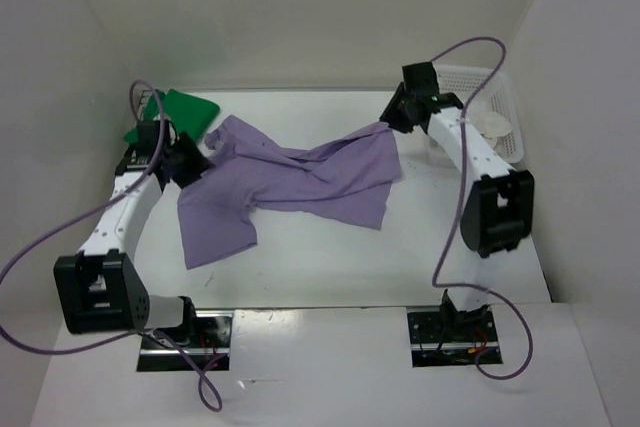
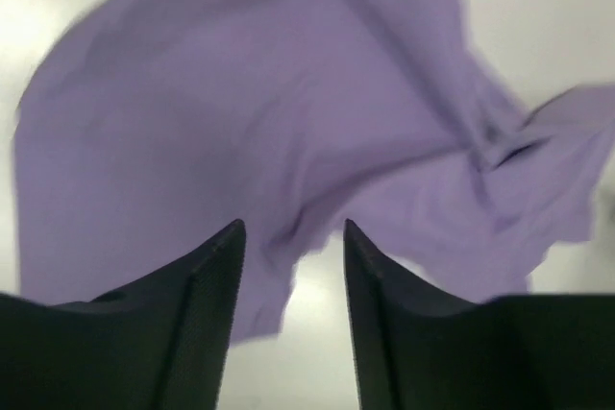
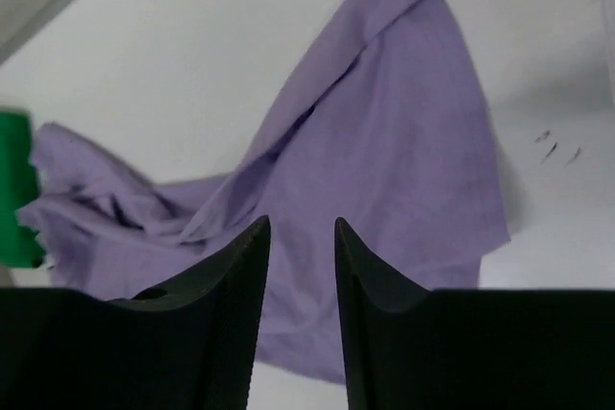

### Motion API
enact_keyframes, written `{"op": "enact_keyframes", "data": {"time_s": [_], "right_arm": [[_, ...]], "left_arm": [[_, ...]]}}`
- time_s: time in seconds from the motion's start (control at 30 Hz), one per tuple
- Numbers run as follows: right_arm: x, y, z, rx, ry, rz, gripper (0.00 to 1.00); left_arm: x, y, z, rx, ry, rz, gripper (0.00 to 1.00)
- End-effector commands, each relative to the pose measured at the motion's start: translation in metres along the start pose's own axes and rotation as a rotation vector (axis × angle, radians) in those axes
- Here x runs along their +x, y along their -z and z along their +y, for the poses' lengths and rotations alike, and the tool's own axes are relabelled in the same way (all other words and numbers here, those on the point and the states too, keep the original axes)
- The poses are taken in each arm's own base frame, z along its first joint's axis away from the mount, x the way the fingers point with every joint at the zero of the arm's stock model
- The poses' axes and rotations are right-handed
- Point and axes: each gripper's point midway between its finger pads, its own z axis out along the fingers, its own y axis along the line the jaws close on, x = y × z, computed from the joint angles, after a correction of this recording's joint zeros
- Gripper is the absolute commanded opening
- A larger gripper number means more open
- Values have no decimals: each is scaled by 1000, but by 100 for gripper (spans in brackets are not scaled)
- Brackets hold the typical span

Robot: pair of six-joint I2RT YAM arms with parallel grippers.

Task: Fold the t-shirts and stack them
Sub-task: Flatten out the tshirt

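Both arms' jaws apart, empty. Crumpled lavender-purple cloth t-shirt (image 1: 290, 182) mid-frame, sleeves apparently bunched: you should pinch outer corners, spread flat first.

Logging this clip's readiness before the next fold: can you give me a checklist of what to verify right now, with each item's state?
1. Left gripper empty, jaws apart above the purple shirt: ok.
2. Right gripper empty, jaws apart: ok.
3. Purple shirt spread flat for folding: not ok; it is wrinkled and bunched through the middle.
4. Green shirt clear of the purple shirt: cannot tell; their edges lie close at the far left.
5. Third shirt located: cannot tell; a pale item sits in the white basket, but what it is stays unclear.
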Motion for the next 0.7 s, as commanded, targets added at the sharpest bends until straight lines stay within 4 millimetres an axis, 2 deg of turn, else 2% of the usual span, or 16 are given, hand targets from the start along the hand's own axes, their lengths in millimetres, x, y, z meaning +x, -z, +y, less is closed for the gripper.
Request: {"op": "enact_keyframes", "data": {"time_s": [0.0,0.07,0.1,0.17,0.2,0.27,0.3,0.33,0.37,0.4,0.43,0.53,0.67], "right_arm": [[23,56,-1,-93,-88,-9,37],[51,69,3,-149,-116,30,29],[73,78,-9,-139,-123,56,27],[99,89,-6,-161,-125,87,25],[116,96,-16,-160,-127,111,25],[129,104,-23,-182,-148,129,24],[144,103,-35,-166,-147,157,24],[145,114,-38,-179,-147,147,24],[147,118,-41,-185,-148,141,24],[157,119,-51,-166,-147,157,24],[156,131,-47,-209,-158,153,24],[166,140,-48,-245,-156,179,24],[177,150,-46,-290,-147,214,25]], "left_arm": [[60,22,41,-95,111,145,50],[80,34,61,-144,215,176,34],[98,34,75,-183,254,211,30],[117,37,87,-231,313,257,24],[123,36,92,-262,361,260,24],[132,31,101,-307,411,283,33],[132,31,106,-325,465,274,39],[137,31,113,-361,493,283,45],[142,35,122,-405,515,293,46],[141,35,126,-429,521,275,48],[145,37,132,-465,541,290,50],[135,40,145,-525,585,248,50],[137,43,158,-613,640,225,53]]}}
